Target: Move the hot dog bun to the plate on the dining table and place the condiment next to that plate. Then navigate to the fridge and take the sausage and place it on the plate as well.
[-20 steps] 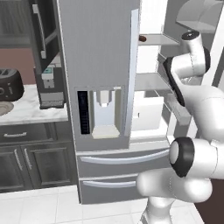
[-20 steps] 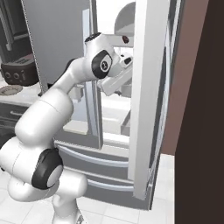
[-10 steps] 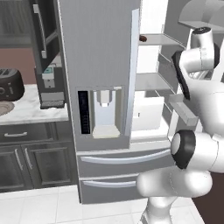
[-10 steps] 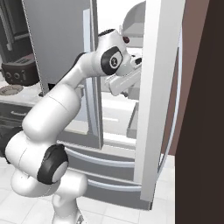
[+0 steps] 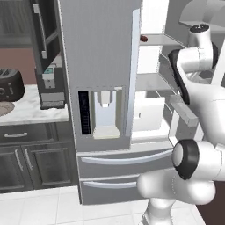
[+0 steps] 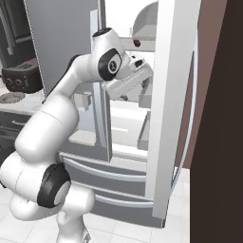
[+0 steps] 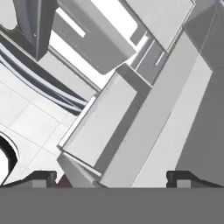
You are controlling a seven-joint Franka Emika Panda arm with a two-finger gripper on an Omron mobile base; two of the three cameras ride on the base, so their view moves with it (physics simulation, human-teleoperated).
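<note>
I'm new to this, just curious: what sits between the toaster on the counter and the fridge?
In the left base view, a dark coffee machine stands on the counter between the toaster and the fridge.

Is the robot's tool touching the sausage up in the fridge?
Apart. In the right base view, the sausage lies on the upper shelf, while the open tool points down, well below it.
</note>
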